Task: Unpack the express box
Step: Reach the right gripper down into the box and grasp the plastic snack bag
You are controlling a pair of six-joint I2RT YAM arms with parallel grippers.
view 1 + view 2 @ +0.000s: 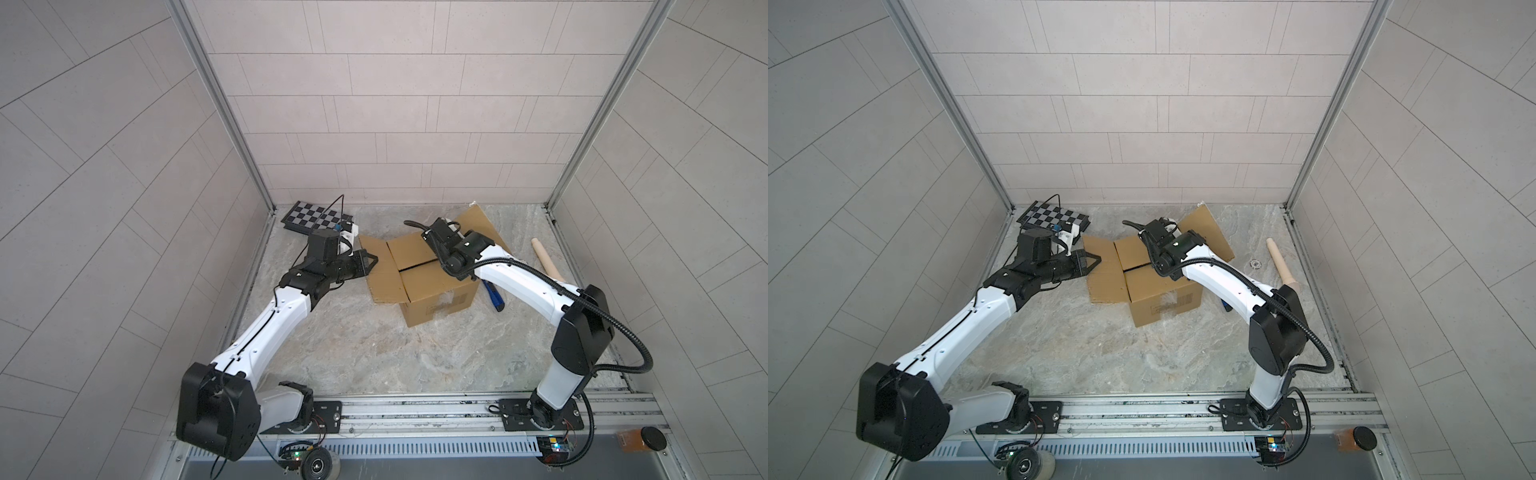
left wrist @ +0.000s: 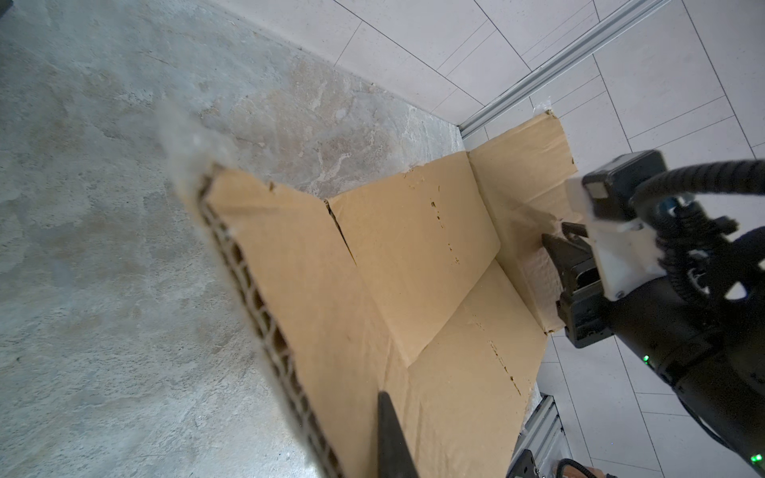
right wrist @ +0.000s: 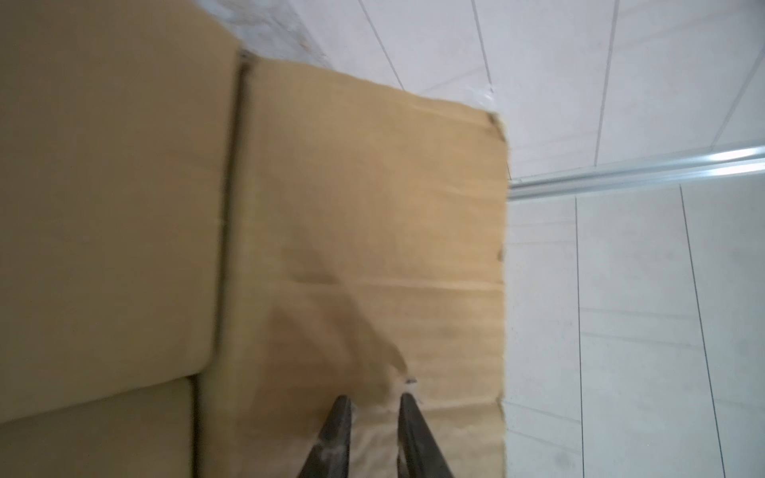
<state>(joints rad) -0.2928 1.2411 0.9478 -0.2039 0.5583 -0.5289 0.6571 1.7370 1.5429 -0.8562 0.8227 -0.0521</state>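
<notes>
The express box (image 1: 436, 299) (image 1: 1163, 305) is a brown cardboard carton standing on the stone floor. Its two outer flaps are folded out. The two inner flaps (image 1: 415, 257) lie shut with a dark seam between them, so the contents are hidden. My left gripper (image 1: 372, 262) (image 1: 1096, 261) (image 2: 383, 399) is shut on the outer edge of the left flap (image 2: 323, 269), one finger above it. My right gripper (image 2: 552, 248) (image 3: 372, 399) is open over the face of the raised right flap (image 1: 478, 224) (image 3: 372, 207). In both top views the right wrist hides the right fingertips.
A chequered board (image 1: 316, 216) lies at the back left by the wall. A pale wooden rod (image 1: 546, 259) and a blue tool (image 1: 492, 297) lie to the right of the box, near a floor drain (image 1: 1254, 263). A brown jar with a black lid (image 1: 644, 438) stands past the front rail.
</notes>
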